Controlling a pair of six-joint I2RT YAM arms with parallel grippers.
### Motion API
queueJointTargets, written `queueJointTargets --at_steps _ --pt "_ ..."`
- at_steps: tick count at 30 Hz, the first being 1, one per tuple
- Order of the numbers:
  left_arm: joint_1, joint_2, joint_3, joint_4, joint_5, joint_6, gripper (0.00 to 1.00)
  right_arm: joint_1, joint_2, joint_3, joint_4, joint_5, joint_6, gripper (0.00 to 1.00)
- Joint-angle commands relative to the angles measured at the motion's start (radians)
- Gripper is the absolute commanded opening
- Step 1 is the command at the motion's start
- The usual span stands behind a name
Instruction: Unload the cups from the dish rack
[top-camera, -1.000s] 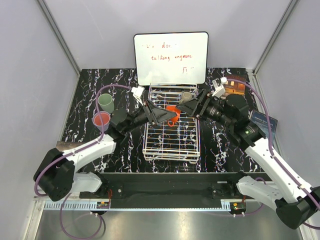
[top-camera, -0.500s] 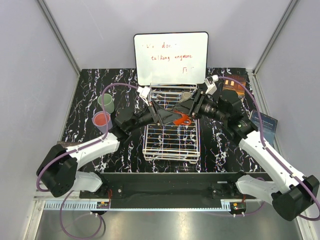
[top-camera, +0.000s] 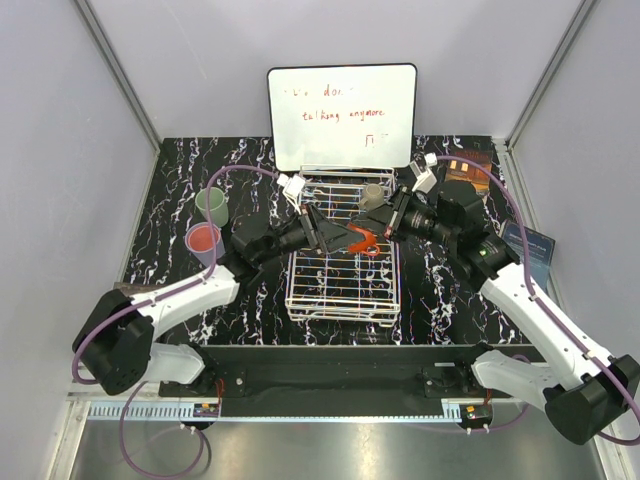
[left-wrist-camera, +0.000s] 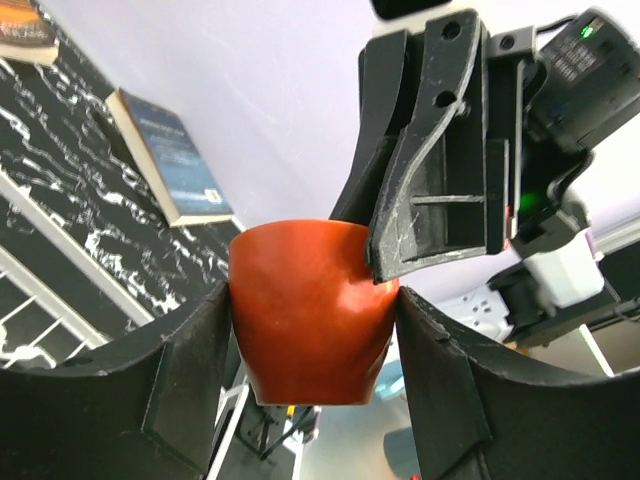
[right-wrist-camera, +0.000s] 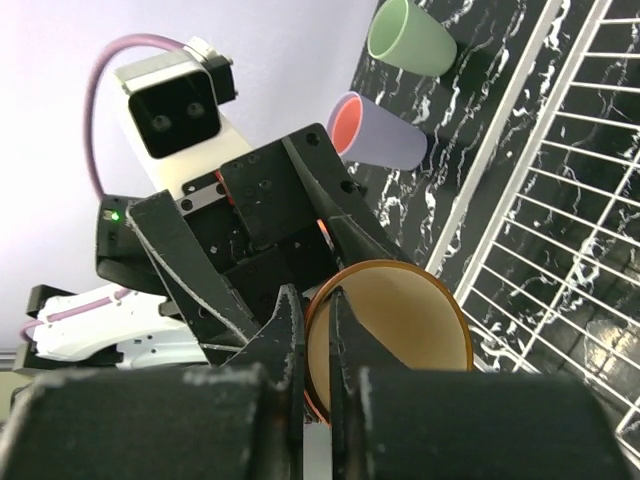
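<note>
Above the white wire dish rack (top-camera: 340, 300) both arms meet at the orange cup (top-camera: 362, 240). My left gripper (left-wrist-camera: 312, 300) is shut on the cup's body (left-wrist-camera: 310, 320), a finger pressed against each side. My right gripper (right-wrist-camera: 315, 310) is shut on the rim of the same cup (right-wrist-camera: 400, 330), with one finger inside the mouth and one outside. A beige-grey cup (top-camera: 373, 193) stands in the rack's far right corner. On the table to the left stand a pale green cup (top-camera: 212, 206) and a lavender cup with a pink inside (top-camera: 203, 241).
A whiteboard (top-camera: 342, 116) leans against the back wall behind the rack. One book (top-camera: 527, 245) lies at the table's right edge and another (top-camera: 468, 168) at the back right. The rack's railed sides stand right under both grippers.
My right gripper has come in to the orange cup and shut on its rim. The left gripper has carried the cup a little to the right and kept its hold.
</note>
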Motion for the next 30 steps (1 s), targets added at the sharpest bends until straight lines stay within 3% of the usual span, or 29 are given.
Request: queueJointTargets --at_steps 1,10,16,24,30 --pt "-0.014 -0.045 0.07 -0.072 0.013 0.041 0.0 0.021 -0.033 0.067 -0.015 -0.038 -0.059 0.0" --pt "0.039 -0.137 0.102 -0.437 -0.042 0.196 0.02 0.021 -0.053 0.072 -0.065 -0.004 -0.1 0.0" --pt "0.079 -0.162 0.111 -0.554 -0.088 0.252 0.04 0.019 -0.064 0.081 -0.105 0.04 -0.123 0.0" --pt "0.168 -0.173 0.107 -0.567 -0.024 0.295 0.0 0.021 -0.064 0.075 -0.125 0.034 -0.142 0.0" --pt "0.188 -0.144 0.067 -0.378 0.133 0.233 0.0 0.021 -0.043 0.053 -0.066 -0.101 -0.125 0.0"
